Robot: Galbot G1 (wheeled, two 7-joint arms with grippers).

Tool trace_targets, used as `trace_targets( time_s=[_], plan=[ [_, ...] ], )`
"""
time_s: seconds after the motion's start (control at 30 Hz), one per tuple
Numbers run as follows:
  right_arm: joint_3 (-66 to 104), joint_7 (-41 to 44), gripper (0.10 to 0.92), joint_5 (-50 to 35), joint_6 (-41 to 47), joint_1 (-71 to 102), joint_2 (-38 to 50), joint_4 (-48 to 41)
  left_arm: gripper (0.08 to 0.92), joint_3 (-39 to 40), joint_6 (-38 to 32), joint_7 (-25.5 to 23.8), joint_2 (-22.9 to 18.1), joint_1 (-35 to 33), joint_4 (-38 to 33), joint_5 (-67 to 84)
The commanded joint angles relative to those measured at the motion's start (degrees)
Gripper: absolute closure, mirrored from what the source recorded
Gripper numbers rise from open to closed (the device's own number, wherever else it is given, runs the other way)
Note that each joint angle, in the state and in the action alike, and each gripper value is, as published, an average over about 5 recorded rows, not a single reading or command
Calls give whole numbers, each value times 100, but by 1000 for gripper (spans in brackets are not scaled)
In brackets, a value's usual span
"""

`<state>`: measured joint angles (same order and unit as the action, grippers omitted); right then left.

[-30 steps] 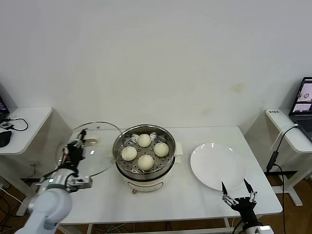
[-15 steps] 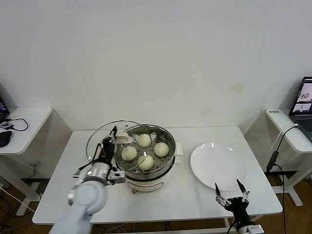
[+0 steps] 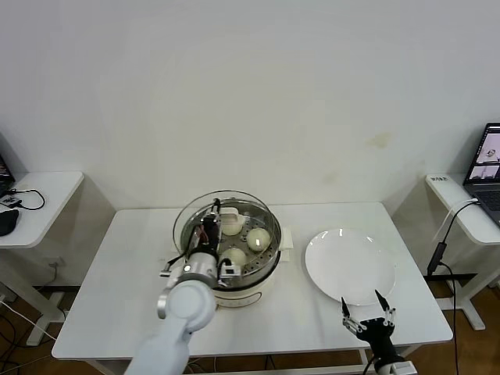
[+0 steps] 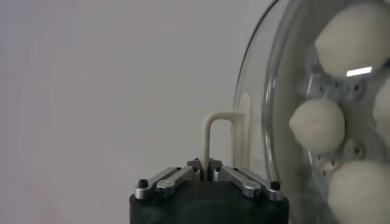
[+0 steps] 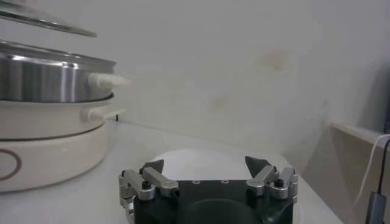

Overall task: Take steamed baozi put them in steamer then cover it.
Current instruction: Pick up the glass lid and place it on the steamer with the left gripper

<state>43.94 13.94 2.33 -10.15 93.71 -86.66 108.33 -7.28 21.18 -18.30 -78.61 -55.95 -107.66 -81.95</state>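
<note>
Steamer (image 3: 234,269): stood mid-table on its cream base, just left of the plate; steel wall and side handle also showed in the right wrist view (image 5: 49,76).
Baozi (image 3: 258,238): lay on the perforated tray inside the steamer; seen through the glass in the left wrist view (image 4: 317,125); arm and lid hid part of the group in the head view.
Cover (image 3: 191,219): held over the steamer, roughly above the pot; its rim showed clear of the pot's edge in the right wrist view (image 5: 46,24).
Left gripper (image 3: 209,232): clenched on the cover's beige handle (image 4: 220,137), over the left part of the pot; the arm crossed the near-left rim and blocked the view there.
Right gripper (image 3: 367,312): released, fingers spread, at the near right table edge, just near of the plate; holding nothing.
Plate (image 3: 349,266): white, flat, right of the steamer, apart from it.
Table (image 3: 117,297): white, carrying steamer and plate.
Surroundings: side desk far left (image 3: 43,191); laptop (image 3: 488,168) on a desk at the far right; cable (image 3: 441,242) hanging beside that desk.
</note>
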Motion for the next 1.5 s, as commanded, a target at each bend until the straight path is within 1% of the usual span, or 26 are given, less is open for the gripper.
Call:
trace_targets(
  time_s=[0.03,0.67,1.2,1.4,1.5],
  plan=[
    [-20,-1,203,54,-4,-1,21,-16,860,176,14,-71,-567,94,422,-457],
    [-74,13,203,48,-8,26,19,2,860,51,-42,-69,-591,-143,367,-512],
    [-88,29,203,26,-29,61,61,9,860,-67,-90,-20,-619,-89,500,-556],
    [-110,38,203,33,-24,61,57,17,860,-83,-129,94,-681,-100,494,-531],
    [-116,40,203,38,-21,64,53,21,842,-83,-136,100,-674,-126,412,-511]
  ],
)
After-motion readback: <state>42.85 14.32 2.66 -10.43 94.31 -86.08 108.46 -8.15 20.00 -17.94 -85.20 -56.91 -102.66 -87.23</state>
